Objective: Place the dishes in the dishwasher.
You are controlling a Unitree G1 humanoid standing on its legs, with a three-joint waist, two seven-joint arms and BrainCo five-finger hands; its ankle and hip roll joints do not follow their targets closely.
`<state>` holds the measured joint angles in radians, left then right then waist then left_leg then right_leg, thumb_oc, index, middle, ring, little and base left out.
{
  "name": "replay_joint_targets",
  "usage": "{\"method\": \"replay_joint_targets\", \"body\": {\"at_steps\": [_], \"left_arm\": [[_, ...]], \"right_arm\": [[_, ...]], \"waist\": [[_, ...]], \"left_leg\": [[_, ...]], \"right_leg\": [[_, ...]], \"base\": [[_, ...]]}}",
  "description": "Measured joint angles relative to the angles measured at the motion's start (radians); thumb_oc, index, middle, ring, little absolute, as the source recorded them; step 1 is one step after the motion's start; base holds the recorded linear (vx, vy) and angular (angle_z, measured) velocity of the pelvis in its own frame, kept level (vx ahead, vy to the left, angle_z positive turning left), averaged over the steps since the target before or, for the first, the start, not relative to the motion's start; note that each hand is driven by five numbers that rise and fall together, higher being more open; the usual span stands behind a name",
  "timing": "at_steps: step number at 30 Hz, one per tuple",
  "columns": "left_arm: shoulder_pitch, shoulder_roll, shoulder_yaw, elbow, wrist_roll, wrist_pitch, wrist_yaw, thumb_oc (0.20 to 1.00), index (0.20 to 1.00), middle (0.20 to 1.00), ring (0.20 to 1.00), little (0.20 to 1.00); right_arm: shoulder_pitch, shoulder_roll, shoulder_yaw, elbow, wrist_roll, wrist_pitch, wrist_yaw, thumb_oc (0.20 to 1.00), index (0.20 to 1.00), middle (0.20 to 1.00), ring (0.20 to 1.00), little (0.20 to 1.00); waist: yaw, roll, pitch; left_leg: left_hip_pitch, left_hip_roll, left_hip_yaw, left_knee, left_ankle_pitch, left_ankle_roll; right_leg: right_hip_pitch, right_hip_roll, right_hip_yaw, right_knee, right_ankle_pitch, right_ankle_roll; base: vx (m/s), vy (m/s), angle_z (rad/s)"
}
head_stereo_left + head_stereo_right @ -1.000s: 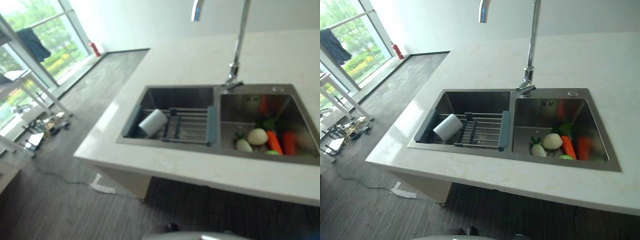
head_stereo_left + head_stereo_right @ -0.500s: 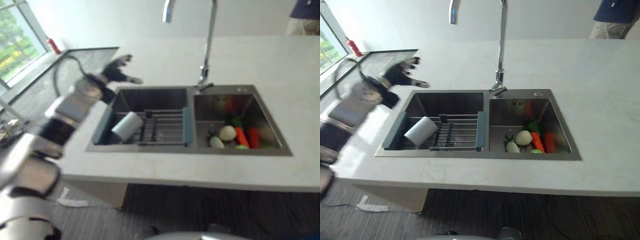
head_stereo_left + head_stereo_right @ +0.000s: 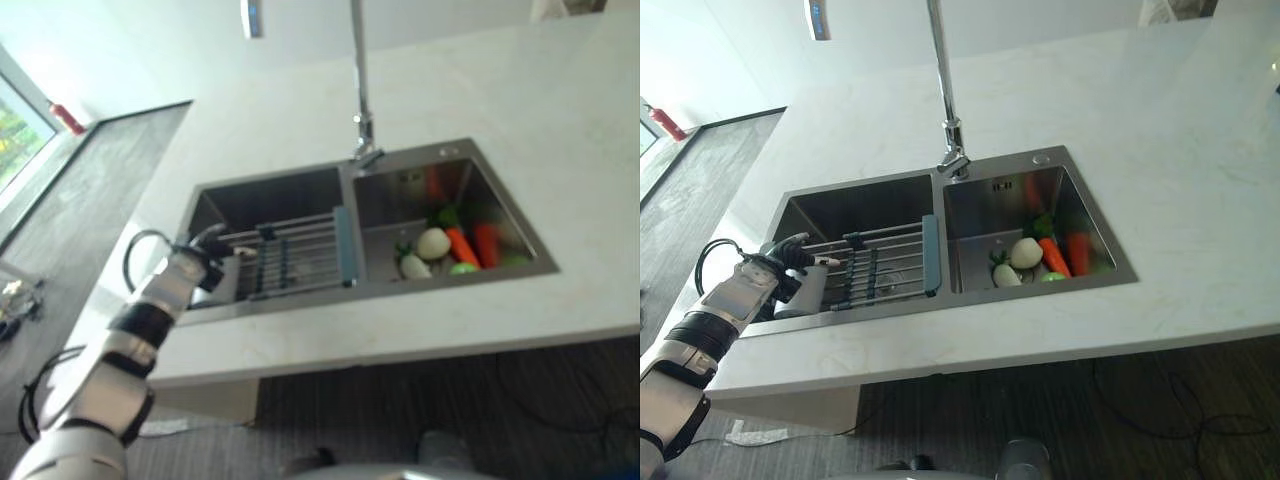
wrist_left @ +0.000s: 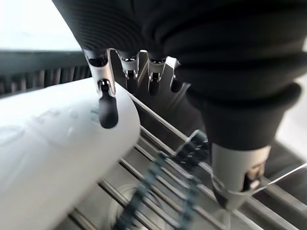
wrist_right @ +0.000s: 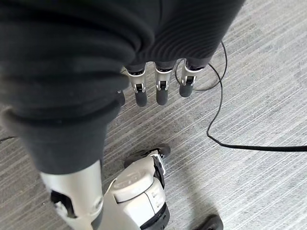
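The left hand (image 3: 790, 262) hovers with fingers (image 4: 108, 111) spread loosely over the white cylindrical cup (image 4: 53, 158) lying on its side at the left end of the metal drying rack (image 3: 885, 268) in the left sink basin (image 3: 855, 200) — probably smooth, rigid, light and breakable, best wrapped around its middle — while the right hand (image 5: 158, 81) hangs with relaxed fingers.

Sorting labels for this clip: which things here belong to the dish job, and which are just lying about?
Job:
white cup, on its side on the sink rack
left hand, open at the cup
right hand, idle over floor

Lying about:
vegetables in the right basin
faucet
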<state>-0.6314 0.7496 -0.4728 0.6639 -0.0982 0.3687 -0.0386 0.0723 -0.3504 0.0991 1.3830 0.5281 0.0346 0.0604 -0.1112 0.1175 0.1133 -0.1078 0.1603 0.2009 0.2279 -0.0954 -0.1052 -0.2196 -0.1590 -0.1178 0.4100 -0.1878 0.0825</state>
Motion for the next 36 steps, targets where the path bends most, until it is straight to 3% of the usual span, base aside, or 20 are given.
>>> {"method": "replay_joint_targets", "body": {"at_steps": [9, 15, 23, 27, 32, 36], "left_arm": [[0.013, 0.002, -0.001, -0.008, 0.207, -0.044, 0.108, 1.000, 1.000, 1.000, 1.000, 1.000], [0.021, 0.025, 0.000, -0.185, 0.234, -0.098, 0.204, 1.000, 1.000, 1.000, 1.000, 1.000], [0.130, 0.028, 0.012, -0.250, 0.232, -0.080, 0.208, 1.000, 1.000, 1.000, 1.000, 1.000], [0.130, 0.028, 0.012, -0.271, 0.227, -0.028, 0.201, 1.000, 1.000, 1.000, 1.000, 1.000], [0.165, -0.005, 0.012, -0.203, 0.188, 0.022, 0.197, 1.000, 1.000, 1.000, 1.000, 1.000], [0.164, -0.036, 0.014, -0.148, 0.185, 0.003, 0.244, 1.000, 1.000, 1.000, 1.000, 1.000]], "right_arm": [[-0.001, -0.012, 0.001, -0.005, -0.002, -0.001, 0.005, 1.000, 1.000, 1.000, 1.000, 1.000], [-0.002, -0.011, 0.001, -0.019, 0.002, -0.007, 0.010, 1.000, 1.000, 1.000, 1.000, 1.000], [-0.001, -0.011, -0.001, -0.018, 0.002, -0.010, 0.010, 1.000, 1.000, 1.000, 1.000, 1.000], [-0.001, -0.011, -0.001, -0.019, 0.002, -0.010, 0.010, 1.000, 1.000, 1.000, 1.000, 1.000], [-0.001, -0.011, -0.001, -0.019, 0.002, -0.010, 0.009, 1.000, 1.000, 1.000, 1.000, 1.000], [-0.002, -0.011, 0.000, -0.020, 0.002, -0.010, 0.009, 1.000, 1.000, 1.000, 1.000, 1.000]], "waist": [[0.001, -0.008, 0.031], [0.019, -0.006, 0.032], [0.032, -0.005, 0.037], [0.039, -0.004, 0.050], [0.039, -0.005, 0.050], [0.035, -0.002, 0.049]], "left_leg": [[0.001, -0.008, -0.001, -0.004, 0.001, 0.003], [0.003, -0.012, -0.003, -0.014, 0.004, 0.005], [0.003, -0.014, -0.010, -0.018, 0.009, 0.005], [0.002, -0.022, -0.017, -0.019, 0.012, 0.008], [0.000, -0.025, -0.020, -0.019, 0.014, 0.011], [0.002, -0.025, -0.020, -0.016, 0.014, 0.011]], "right_leg": [[0.003, -0.007, 0.001, -0.003, 0.002, 0.004], [0.005, -0.010, -0.002, -0.006, 0.002, 0.004], [0.007, -0.011, -0.006, -0.005, 0.001, 0.005], [0.007, -0.020, -0.010, 0.000, -0.001, 0.007], [0.007, -0.023, -0.012, 0.001, -0.001, 0.008], [0.007, -0.024, -0.011, 0.006, -0.001, 0.008]], "base": [[0.02, 0.011, 0.00], [0.02, 0.009, 0.02], [0.00, 0.003, 0.02], [0.00, 0.001, 0.06], [0.00, -0.001, 0.01], [0.00, 0.000, 0.00]]}}
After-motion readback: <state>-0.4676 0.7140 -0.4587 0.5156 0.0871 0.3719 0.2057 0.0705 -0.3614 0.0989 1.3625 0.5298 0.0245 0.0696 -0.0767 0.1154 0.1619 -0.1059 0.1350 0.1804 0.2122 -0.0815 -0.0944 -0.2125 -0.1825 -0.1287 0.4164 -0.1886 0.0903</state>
